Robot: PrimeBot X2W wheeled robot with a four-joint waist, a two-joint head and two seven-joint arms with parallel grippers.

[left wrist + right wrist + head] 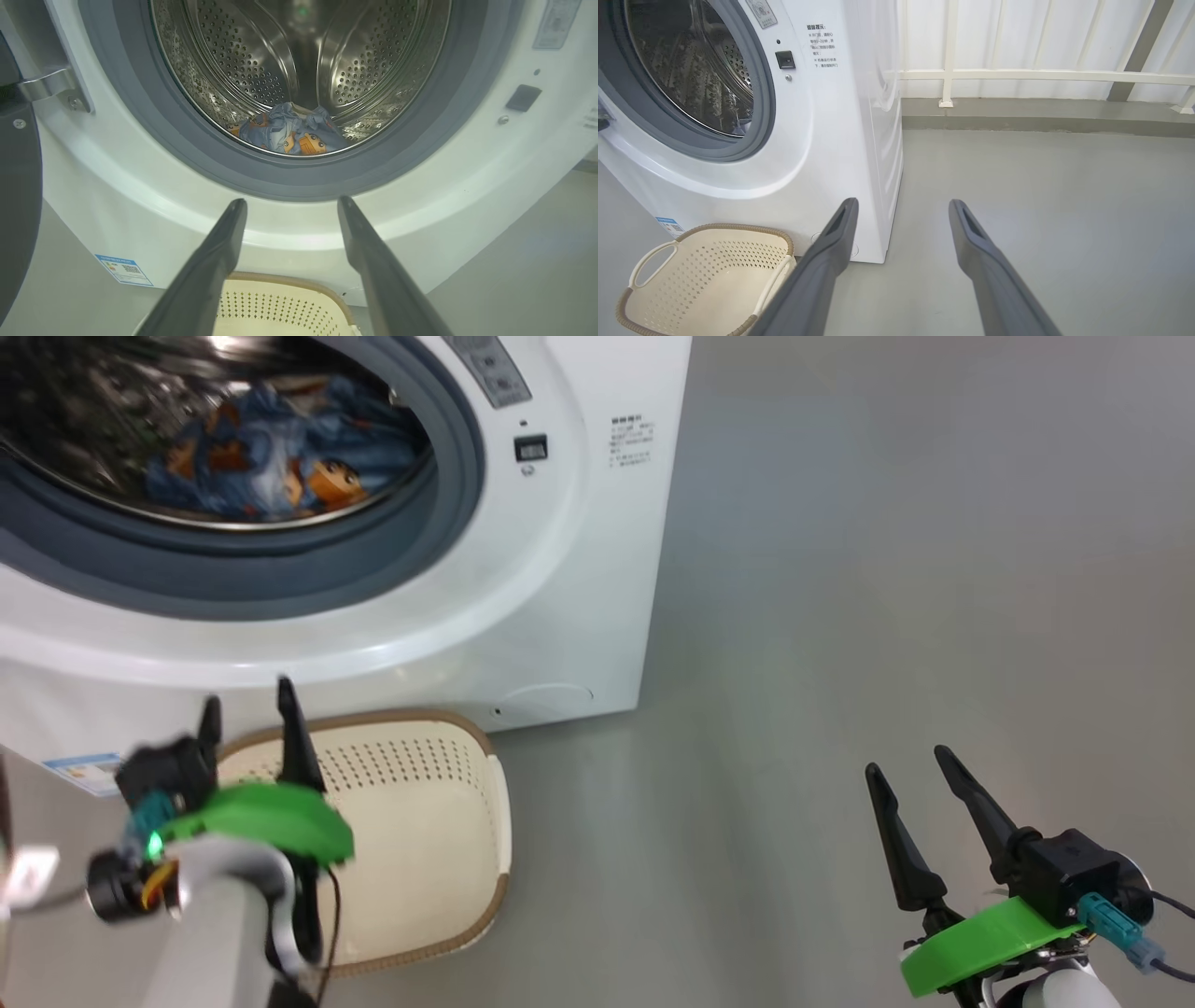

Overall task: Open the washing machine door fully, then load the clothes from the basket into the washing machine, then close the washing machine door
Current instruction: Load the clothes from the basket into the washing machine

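The left gripper (pixel 292 201) hung over the near end of the basket (pixel 420 775), its fingers (pixel 210 261) spread apart and pointing at the washing machine (pixel 579 569). Well off to the right, the right gripper (pixel 907 761) hovered over the bare grey floor (pixel 887 569), its fingers spread just as wide. The cream basket sat on the floor right against the foot of the machine, beside a blue label (pixel 124 269). At the left edge of the left wrist view, a dark curved shape was probably the door (pixel 18 210), swung open on its metal hinge (pixel 46 84). Past the grey gasket (pixel 280 579), the clothes (pixel 289 133) lay in a bundle at the bottom of the steel drum (pixel 261 56). Behind the machine ran a white railing (pixel 1017 74).
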